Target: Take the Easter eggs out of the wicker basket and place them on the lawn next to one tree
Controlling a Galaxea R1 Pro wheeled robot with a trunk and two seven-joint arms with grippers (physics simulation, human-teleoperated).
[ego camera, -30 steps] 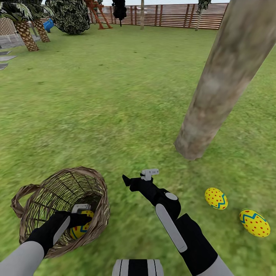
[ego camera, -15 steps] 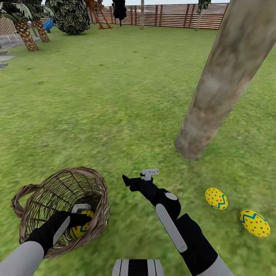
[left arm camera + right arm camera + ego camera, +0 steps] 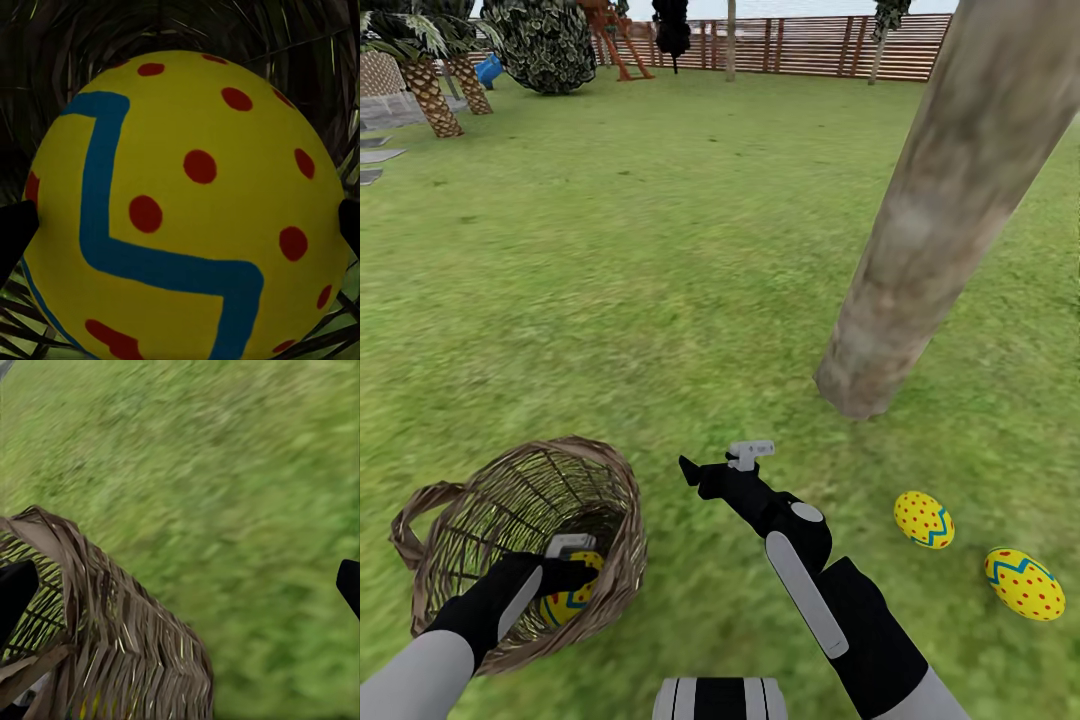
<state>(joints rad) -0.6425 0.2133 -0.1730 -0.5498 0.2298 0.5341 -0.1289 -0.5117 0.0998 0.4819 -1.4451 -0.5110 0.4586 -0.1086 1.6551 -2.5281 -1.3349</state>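
Left claw (image 3: 565, 572) pinching one of 3 eggs (image 3: 187, 210) inside basket (image 3: 622, 480), right claw (image 3: 735, 458) spread; risk of snagging wicker rim and tipping it.

Three Easter eggs total: two on the lawn (image 3: 660, 280) — near egg (image 3: 923, 518), far-right egg (image 3: 1024, 583) — plus a third egg (image 3: 568, 600) inside the basket. One wicker basket (image 3: 600, 470). One thick tree trunk (image 3: 940, 220). Two palms at the far left: palm (image 3: 428, 92), second palm (image 3: 468, 80). One slatted fence (image 3: 810, 45). Two claws: left claw (image 3: 565, 560), right claw (image 3: 735, 458).
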